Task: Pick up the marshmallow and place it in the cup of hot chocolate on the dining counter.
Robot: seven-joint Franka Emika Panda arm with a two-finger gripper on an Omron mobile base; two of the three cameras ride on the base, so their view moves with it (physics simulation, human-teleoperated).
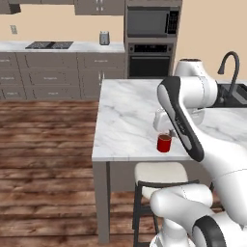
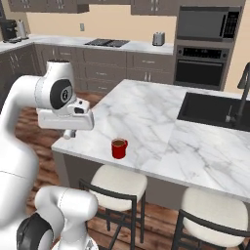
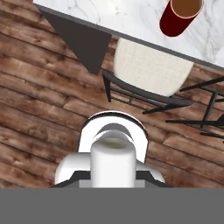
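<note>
The red cup of hot chocolate stands near the front edge of the white marble dining counter. My gripper hangs well above counter height, close to that edge. In the right base view it is out over the floor, left of the cup. In the hand view a white stubby cylinder, the marshmallow, sits between the dark fingertips, with the gripper shut on it. The cup lies at that view's upper right, on the counter.
A cream-cushioned stool stands under the counter's edge below the cup, and a second stool is to the right. A dark sink with a faucet is set into the counter. Wood floor lies to the left.
</note>
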